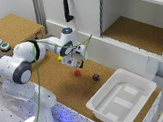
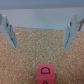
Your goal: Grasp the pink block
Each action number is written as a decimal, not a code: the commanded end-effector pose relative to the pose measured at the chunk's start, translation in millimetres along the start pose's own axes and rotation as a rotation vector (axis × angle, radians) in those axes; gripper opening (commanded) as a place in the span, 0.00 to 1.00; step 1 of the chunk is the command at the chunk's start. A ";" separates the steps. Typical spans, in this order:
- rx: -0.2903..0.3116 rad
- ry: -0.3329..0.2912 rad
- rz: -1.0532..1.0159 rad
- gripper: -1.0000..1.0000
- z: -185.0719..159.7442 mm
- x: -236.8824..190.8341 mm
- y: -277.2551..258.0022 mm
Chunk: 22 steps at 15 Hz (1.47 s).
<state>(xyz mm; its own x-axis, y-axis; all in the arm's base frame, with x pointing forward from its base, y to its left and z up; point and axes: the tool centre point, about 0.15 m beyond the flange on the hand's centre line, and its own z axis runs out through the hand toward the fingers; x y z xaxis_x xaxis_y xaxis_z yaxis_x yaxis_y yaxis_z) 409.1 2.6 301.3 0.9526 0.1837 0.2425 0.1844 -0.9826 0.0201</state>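
In the exterior view, going left to right, my pincer (image 1: pixel 74 62) hangs with its jaws spread and holding nothing over the cork table (image 1: pixel 60 87), the yellow block (image 1: pixel 60 58) beside it, the pink block (image 1: pixel 77 73) just below it, the dark block (image 1: pixel 96 77) and white tray (image 1: pixel 122 98) farther right.

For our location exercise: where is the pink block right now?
In the exterior view the pink block lies on the cork, just below the tool, between the yellow block and the dark block.
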 end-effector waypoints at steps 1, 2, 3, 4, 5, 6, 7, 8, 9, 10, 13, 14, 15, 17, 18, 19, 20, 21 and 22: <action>0.053 -0.028 -0.016 1.00 -5.8 3.1 0.5; -0.002 -0.003 -0.011 1.00 0.9 0.8 -0.2; -0.005 0.004 -0.038 1.00 3.0 1.4 1.6; -0.017 -0.010 -0.070 1.00 8.8 -1.3 4.5; -0.051 -0.033 -0.116 1.00 15.3 -4.9 7.3; -0.057 -0.057 -0.129 1.00 23.6 -10.6 11.1; -0.075 -0.075 -0.136 1.00 28.7 -15.1 13.1; -0.070 -0.092 -0.132 1.00 34.8 -19.8 16.3; -0.062 -0.109 -0.127 1.00 41.9 -22.6 18.3; -0.059 -0.124 -0.118 1.00 48.9 -24.4 19.9; -0.042 -0.165 -0.086 1.00 67.0 -26.1 20.1; -0.042 -0.167 -0.083 1.00 69.9 -24.9 19.0; -0.035 -0.168 -0.085 1.00 74.3 -23.4 17.0; -0.037 -0.165 -0.084 1.00 76.2 -15.8 16.5; -0.036 -0.180 -0.081 1.00 79.5 -13.2 16.9; -0.026 -0.207 -0.069 1.00 84.0 -11.3 18.7; -0.016 -0.208 -0.064 1.00 84.7 -10.6 18.6; -0.010 -0.214 -0.062 1.00 86.0 -10.7 18.8; -0.004 -0.215 -0.057 0.00 86.6 -10.9 19.5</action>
<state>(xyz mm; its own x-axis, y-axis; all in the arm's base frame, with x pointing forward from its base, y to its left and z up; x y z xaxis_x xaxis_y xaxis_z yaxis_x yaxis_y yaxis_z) 396.3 -13.5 231.2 0.9579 0.2679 0.1028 0.2642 -0.9632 0.0488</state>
